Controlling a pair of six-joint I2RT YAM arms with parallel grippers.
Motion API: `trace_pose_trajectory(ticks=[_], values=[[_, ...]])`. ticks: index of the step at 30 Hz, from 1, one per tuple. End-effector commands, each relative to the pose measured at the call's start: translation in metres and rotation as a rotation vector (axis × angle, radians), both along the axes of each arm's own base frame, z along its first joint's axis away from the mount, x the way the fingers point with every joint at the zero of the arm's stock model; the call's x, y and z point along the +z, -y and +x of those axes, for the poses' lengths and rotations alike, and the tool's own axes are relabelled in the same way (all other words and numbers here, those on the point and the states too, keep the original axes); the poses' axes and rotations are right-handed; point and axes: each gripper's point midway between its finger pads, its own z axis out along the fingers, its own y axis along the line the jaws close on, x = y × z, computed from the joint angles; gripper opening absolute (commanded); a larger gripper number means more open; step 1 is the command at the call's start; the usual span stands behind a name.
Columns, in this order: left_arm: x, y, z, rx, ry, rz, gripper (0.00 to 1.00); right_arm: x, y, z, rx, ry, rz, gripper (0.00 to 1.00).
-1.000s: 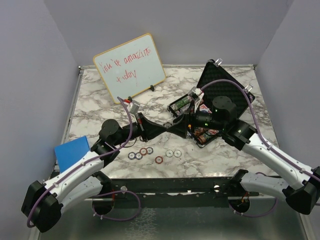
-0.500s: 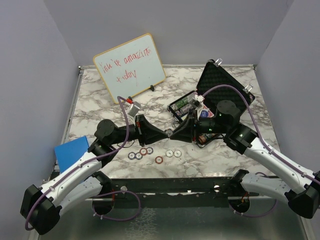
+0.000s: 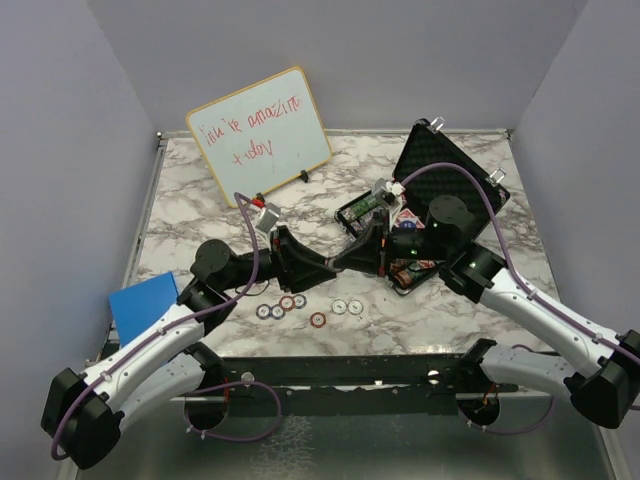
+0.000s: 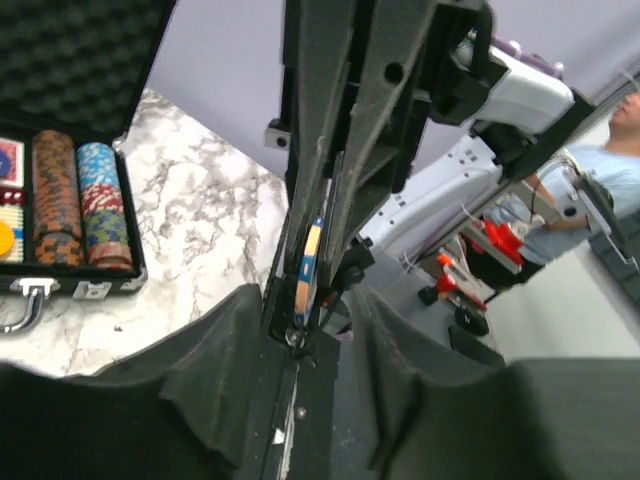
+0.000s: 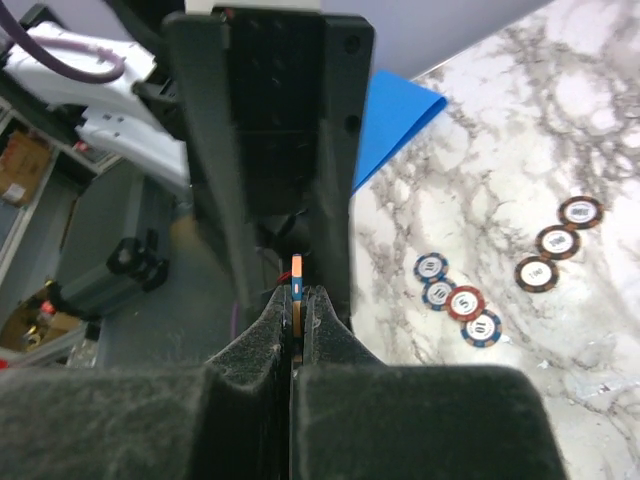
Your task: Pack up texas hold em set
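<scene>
Since a second ago: right gripper (image 5: 297, 312) gone from wide to clamped on the small orange-and-blue striped poker chip (image 5: 297, 283), left gripper (image 4: 310, 330) eased from shut to slightly parted around that same chip, both meeting in the air over mid-table. Looks like a hand-over, with the chip edge-on and only its rim pinched.

Keep the right pads tight, widen the left further before parting, then draw the left straight back along its own line so as not to knock the chip askew.

Mind, nearest, the seven loose round poker chips (image 3: 287, 302) lying flat on the grey-veined marble table (image 3: 200, 200), just below the joined fingertips; stay high over them. Leaves bare marble to the left, with a flat blue square (image 3: 145, 303) at that edge.

Carry the chip right and away to the open black metal-edged foam-lined briefcase (image 3: 455, 170), near at hand, chip rows showing in its tray; clear its raised lid. Farthest back, steer wide of the wood-framed whiteboard (image 3: 258, 135).
</scene>
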Motion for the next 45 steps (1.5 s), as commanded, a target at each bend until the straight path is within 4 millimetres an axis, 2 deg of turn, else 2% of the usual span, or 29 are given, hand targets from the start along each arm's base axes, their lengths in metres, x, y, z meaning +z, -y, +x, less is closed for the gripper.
trace_pose_trajectory(ticks=[1, 4, 7, 9, 15, 19, 22, 26, 31, 35, 45], values=[[-0.017, -0.008, 0.028, 0.191, -0.002, 0.006, 0.6, 0.002, 0.004, 0.033, -0.186, 0.079, -0.047, 0.0], [-0.041, -0.031, 0.067, 0.471, -0.073, 0.063, 0.82, -0.025, 0.016, 0.067, -0.358, 0.094, -0.178, 0.0], [-0.075, -0.072, 0.102, 0.791, -0.211, 0.176, 0.98, -0.054, 0.032, 0.103, -0.535, 0.114, -0.312, 0.0], [-0.09, -0.091, 0.11, 0.899, -0.242, 0.268, 0.99, -0.071, 0.041, 0.123, -0.627, 0.133, -0.385, 0.0], [-0.135, -0.138, 0.108, 1.104, -0.365, 0.527, 0.99, -0.121, 0.05, 0.168, -0.773, 0.166, -0.569, 0.0], [-0.154, -0.16, 0.109, 1.217, -0.397, 0.628, 0.99, -0.145, 0.056, 0.198, -0.821, 0.185, -0.697, 0.0], [-0.156, -0.166, 0.114, 1.251, -0.378, 0.649, 0.99, -0.16, 0.063, 0.22, -0.845, 0.189, -0.758, 0.0], [-0.156, -0.169, 0.12, 1.279, -0.341, 0.662, 0.99, -0.162, 0.071, 0.244, -0.868, 0.238, -0.809, 0.0], [-0.159, -0.172, 0.125, 1.301, -0.305, 0.693, 0.99, -0.184, 0.083, 0.265, -0.823, 0.222, -0.914, 0.0], [-0.164, -0.173, 0.127, 1.296, -0.291, 0.72, 0.99, -0.201, 0.083, 0.264, -0.744, 0.199, -0.945, 0.0], [-0.167, -0.167, 0.128, 1.262, -0.277, 0.724, 0.99, -0.226, 0.08, 0.257, -0.655, 0.119, -0.96, 0.0]])
